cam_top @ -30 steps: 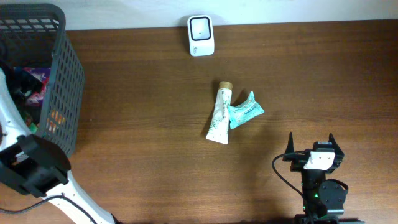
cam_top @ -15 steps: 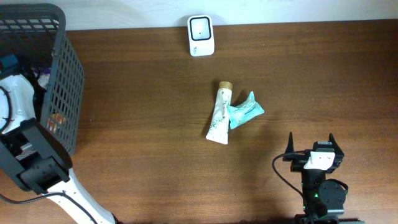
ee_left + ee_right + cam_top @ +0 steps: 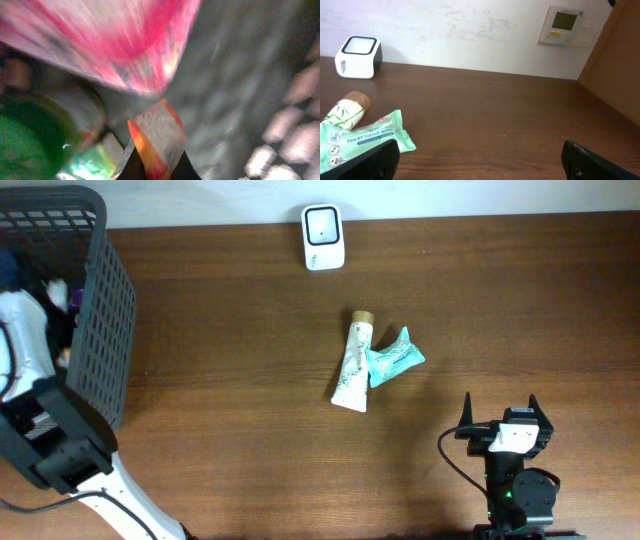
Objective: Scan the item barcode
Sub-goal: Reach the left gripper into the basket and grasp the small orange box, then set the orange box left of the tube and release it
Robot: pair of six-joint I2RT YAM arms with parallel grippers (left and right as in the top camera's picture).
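Dark wood table [image 3: 250, 430], white wall [image 3: 470, 30] behind; left fingers [image 3: 134, 171] pinching orange-white packet [image 3: 155, 135]; right fingers [image 3: 375, 162] spread.

"TOILET TISSUE WIPES" across the face of the green wipes pack [image 3: 367, 136]

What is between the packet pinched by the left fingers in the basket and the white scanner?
The basket's mesh wall stands between the orange-and-white packet and the scanner. Past the wall nothing visible blocks the way; the tube and wipes lie aside.
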